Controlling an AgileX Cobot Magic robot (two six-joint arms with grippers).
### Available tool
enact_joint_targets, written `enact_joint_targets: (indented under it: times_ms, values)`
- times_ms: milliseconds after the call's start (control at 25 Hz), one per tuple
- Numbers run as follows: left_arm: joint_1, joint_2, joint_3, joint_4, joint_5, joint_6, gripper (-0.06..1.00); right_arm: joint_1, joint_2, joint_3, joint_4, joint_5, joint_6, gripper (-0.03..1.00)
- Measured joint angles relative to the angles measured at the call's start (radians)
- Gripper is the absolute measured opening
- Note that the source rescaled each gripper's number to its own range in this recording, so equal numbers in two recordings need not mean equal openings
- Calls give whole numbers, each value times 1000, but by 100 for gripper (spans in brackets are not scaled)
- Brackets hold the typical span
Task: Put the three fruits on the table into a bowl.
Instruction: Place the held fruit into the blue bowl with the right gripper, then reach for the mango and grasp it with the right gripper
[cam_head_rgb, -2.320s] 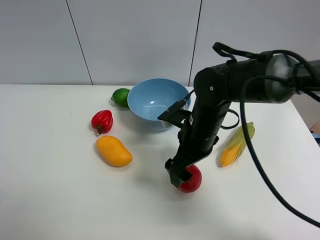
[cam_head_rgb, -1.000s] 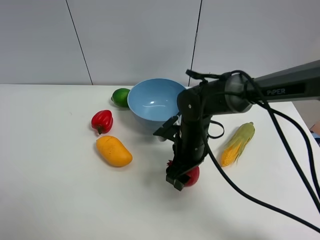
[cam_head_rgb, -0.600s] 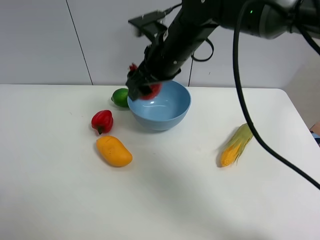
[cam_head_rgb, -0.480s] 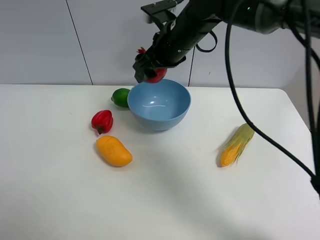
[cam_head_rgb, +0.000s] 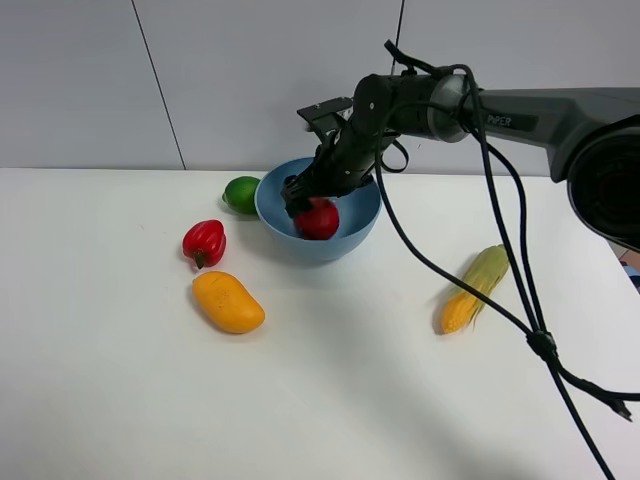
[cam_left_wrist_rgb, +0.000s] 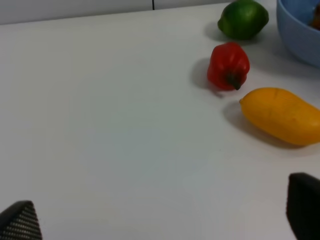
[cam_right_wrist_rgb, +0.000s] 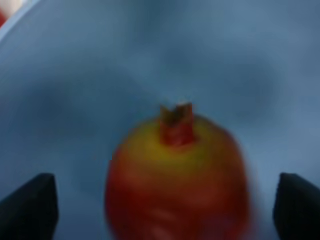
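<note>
The right hand (cam_head_rgb: 302, 200), now spread open, has let the pomegranate (cam_head_rgb: 318, 219) into the bowl (cam_head_rgb: 352, 240); mango (cam_head_rgb: 228, 302) and lime (cam_head_rgb: 241, 194) remain.

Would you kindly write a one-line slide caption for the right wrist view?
Right gripper open, fingertips either side of the pomegranate inside the light-blue bowl.

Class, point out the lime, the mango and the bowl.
lime (cam_head_rgb: 241, 194), exterior high view: centre of fruit.
mango (cam_head_rgb: 228, 302), exterior high view: centre of fruit.
bowl (cam_head_rgb: 320, 250), exterior high view: front outer wall.
</note>
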Motion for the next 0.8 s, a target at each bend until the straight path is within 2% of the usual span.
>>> enact_joint_targets:
  times_ms: [160,360,560,800]
  values:
    - [0,0,0,0,0,0,100,0,-14,0,2,0,87,71]
    - [0,0,0,1,0,0,100,25,-100,0,46,7,80,72]
    - [0,0,0,1,0,0,100,143,-160,-3,58,8,1,72]
    - [0,0,0,1,0,0,100,302,-144,-3,88,-23,-5,72]
